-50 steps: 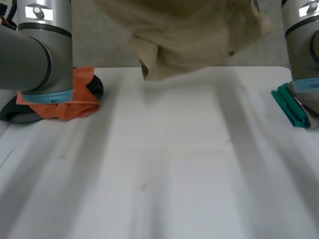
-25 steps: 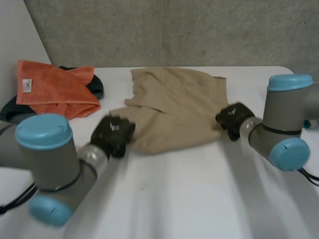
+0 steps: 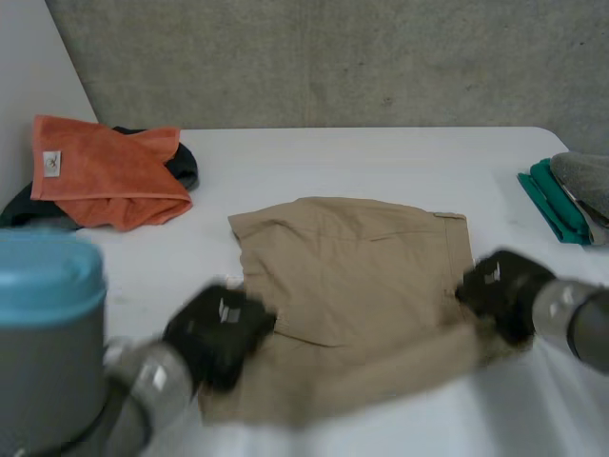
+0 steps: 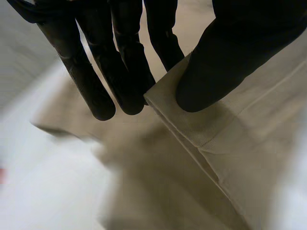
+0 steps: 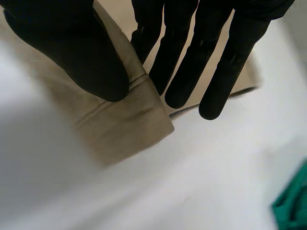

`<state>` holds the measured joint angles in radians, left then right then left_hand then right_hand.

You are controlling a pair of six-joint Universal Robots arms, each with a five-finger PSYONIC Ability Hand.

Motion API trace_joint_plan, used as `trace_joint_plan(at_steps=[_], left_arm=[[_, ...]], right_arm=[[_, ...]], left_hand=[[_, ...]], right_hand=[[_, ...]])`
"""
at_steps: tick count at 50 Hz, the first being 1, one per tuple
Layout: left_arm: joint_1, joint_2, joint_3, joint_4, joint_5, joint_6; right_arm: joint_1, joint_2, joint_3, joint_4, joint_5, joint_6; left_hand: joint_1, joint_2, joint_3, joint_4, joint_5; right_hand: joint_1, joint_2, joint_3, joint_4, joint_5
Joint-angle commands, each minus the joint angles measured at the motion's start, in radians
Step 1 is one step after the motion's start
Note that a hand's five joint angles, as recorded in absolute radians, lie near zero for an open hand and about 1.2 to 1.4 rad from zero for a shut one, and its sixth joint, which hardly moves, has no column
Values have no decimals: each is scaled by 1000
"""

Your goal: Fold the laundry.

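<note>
Tan shorts (image 3: 357,276) lie on the white table (image 3: 381,162), their near part lifted by both hands. My left hand (image 3: 219,333) holds the near left corner: its thumb (image 4: 216,62) pinches the tan hem (image 4: 192,124) against the fingers (image 4: 124,62). My right hand (image 3: 500,290) holds the near right corner in the same way, thumb (image 5: 72,48) on top of the tan cloth (image 5: 120,124) and fingers (image 5: 182,62) behind it.
An orange cloth (image 3: 105,171) lies over a dark garment (image 3: 181,167) at the far left. A folded green cloth (image 3: 552,205) with a grey piece (image 3: 582,181) on it sits at the right edge; the green cloth (image 5: 292,206) lies beyond my right hand.
Both hands have pulled the tan shorts toward the near edge and spread them out; a second ago the shorts hung high above the table.
</note>
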<state>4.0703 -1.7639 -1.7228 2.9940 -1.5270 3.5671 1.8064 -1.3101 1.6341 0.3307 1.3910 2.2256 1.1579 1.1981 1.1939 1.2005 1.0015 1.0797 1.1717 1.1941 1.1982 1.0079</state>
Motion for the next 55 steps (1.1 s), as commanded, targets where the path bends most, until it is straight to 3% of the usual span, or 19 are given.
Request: trace_joint_plan(at_steps=[1, 6, 10, 14, 16, 17, 18, 19, 20, 21, 25, 29, 34, 41, 47, 55], left_arm=[[81, -213, 232, 379, -59, 2], [93, -408, 437, 534, -78, 1], [108, -608, 664, 545, -91, 7], [130, -709, 755, 545, -81, 18], [130, -738, 779, 546, -71, 19], [124, -749, 789, 552, -58, 18], [121, -750, 793, 554, -48, 19], [119, -750, 796, 556, -41, 19], [118, -749, 796, 557, -41, 19], [113, -743, 795, 557, -41, 12], [107, -663, 763, 557, -56, 13], [104, -569, 668, 557, -56, 7], [90, -427, 505, 548, -56, 7], [19, -332, 250, 543, -53, 19], [-5, -364, 200, 548, -62, 21], [55, -408, 221, 545, -64, 19]], right_arm=[[14, 190, -232, -277, 9, 235], [24, 340, -387, -395, 51, 238], [48, 486, -543, -482, 118, 232], [73, 658, -730, -516, 137, 229], [87, 747, -827, -518, 148, 221], [93, 768, -855, -516, 151, 218], [102, 791, -885, -515, 152, 210], [116, 799, -919, -521, 155, 212], [119, 796, -930, -522, 155, 218], [119, 789, -938, -524, 160, 226], [117, 691, -919, -518, 190, 270], [111, 534, -804, -490, 204, 335], [110, 340, -572, -321, 148, 371], [33, 299, -314, -141, 48, 436], [-2, 299, -183, -225, -43, 442], [-19, 337, -175, -393, -53, 434]], left_hand=[[238, 198, 202, 196, 220], [238, 198, 202, 196, 220], [238, 198, 202, 196, 220], [238, 198, 202, 196, 220], [216, 175, 179, 173, 197], [-933, -973, -969, -975, -951], [-983, -1024, -1019, -1026, -1002], [-724, -765, -760, -767, -742], [-724, -764, -760, -767, -742], [-983, -1024, -1019, -1026, -1002], [-983, -1024, -1019, -1026, -1002], [-983, -1024, -1019, -1026, -1002], [-983, -1024, -1019, -1026, -1002], [-983, -1024, -1019, -1026, -1002], [-939, -979, -975, -981, -957], [-953, -993, -989, -996, -971]], right_hand=[[317, 225, 202, 198, 214], [317, 225, 202, 198, 214], [317, 225, 202, 198, 214], [317, 225, 202, 198, 214], [-500, -592, -615, -619, -603], [-905, -997, -1020, -1024, -1008], [-905, -997, -1020, -1024, -1008], [-905, -997, -1020, -1024, -1008], [-905, -997, -1020, -1024, -1008], [-905, -997, -1020, -1024, -1008], [-905, -997, -1020, -1024, -1008], [-905, -997, -1020, -1024, -1008], [-905, -997, -1020, -1024, -1008], [-561, -653, -675, -679, -664], [-405, -497, -519, -523, -507], [-463, -555, -578, -582, -566]])
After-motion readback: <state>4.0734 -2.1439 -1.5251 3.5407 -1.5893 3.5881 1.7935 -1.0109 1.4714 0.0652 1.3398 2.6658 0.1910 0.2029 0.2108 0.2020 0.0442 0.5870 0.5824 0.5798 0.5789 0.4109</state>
